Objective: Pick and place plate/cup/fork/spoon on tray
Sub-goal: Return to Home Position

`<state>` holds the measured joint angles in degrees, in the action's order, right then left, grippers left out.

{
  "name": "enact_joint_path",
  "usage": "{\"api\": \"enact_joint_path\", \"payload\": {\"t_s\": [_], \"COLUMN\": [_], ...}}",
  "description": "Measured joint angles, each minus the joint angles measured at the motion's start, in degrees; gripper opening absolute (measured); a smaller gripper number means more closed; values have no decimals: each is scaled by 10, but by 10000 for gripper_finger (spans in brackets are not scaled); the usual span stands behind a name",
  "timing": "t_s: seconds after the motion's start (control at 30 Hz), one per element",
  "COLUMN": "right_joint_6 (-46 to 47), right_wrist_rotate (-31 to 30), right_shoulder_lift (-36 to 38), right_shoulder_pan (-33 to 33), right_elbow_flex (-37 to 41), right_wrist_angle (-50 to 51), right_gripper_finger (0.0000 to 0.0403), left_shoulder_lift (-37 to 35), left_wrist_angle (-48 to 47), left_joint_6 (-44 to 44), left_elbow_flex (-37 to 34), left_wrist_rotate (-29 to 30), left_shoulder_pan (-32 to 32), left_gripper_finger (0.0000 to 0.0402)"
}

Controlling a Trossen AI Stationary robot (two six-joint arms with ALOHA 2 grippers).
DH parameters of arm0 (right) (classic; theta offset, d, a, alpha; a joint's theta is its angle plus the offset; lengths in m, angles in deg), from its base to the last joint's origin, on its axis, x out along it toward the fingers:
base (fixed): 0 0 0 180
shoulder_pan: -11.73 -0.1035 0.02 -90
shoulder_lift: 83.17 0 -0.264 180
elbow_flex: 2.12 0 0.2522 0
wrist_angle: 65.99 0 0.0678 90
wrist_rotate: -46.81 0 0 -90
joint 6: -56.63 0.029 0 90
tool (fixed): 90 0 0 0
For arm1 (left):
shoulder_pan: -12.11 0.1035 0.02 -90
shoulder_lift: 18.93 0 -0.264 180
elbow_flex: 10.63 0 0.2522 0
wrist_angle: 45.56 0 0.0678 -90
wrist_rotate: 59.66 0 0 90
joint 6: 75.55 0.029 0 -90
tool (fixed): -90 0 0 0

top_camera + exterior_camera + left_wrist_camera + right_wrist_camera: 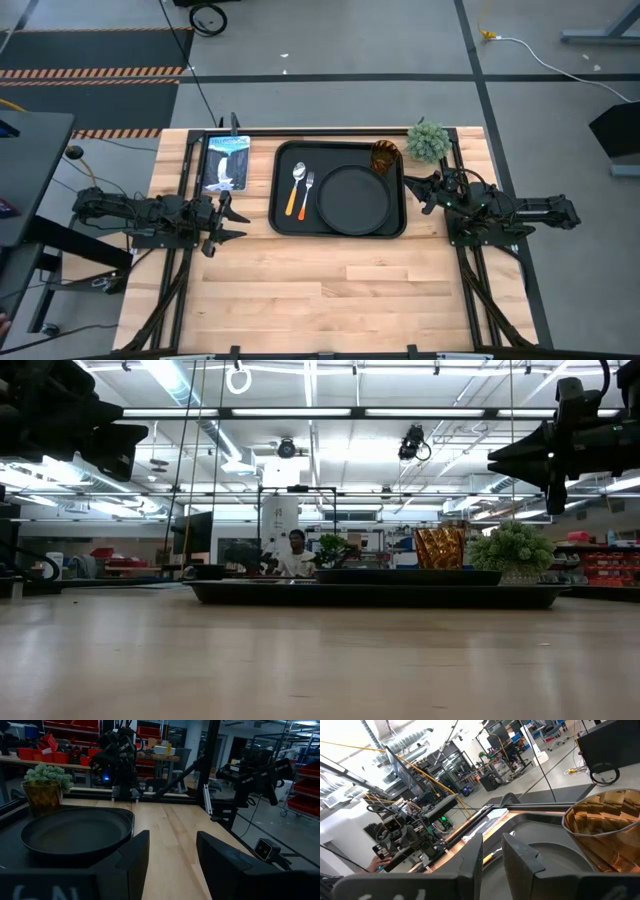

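Note:
The black tray (284, 222) lies at the table's far middle. On it rest the round black plate (354, 198), the amber cup (385, 157) upright at its far right corner, and the spoon (296, 186) and fork (307, 194) side by side at its left. My left gripper (236, 217) is open and empty, left of the tray. My right gripper (418, 191) is open and empty, right of the tray, near the cup (605, 832). The left wrist view shows the plate (75, 832).
A small potted plant (427, 142) stands at the far right beside the cup. A printed card (225, 163) lies left of the tray. Bare wood lies across the table's near half (330, 290). A person (294, 553) sits far behind the table.

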<state>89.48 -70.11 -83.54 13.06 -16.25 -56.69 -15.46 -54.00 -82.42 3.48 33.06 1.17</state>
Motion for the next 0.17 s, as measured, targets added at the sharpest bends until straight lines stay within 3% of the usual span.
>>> {"api": "enact_joint_path", "payload": {"t_s": [0.17], "right_joint_6": [0], "right_wrist_rotate": [0], "right_shoulder_lift": [0], "right_shoulder_pan": [0], "right_elbow_flex": [0], "right_wrist_angle": [0], "right_gripper_finger": [78], "left_shoulder_lift": [0], "left_wrist_angle": [0], "left_joint_6": [0], "left_elbow_flex": [0], "left_wrist_rotate": [0], "left_shoulder_pan": [0], "left_gripper_finger": [172]}}
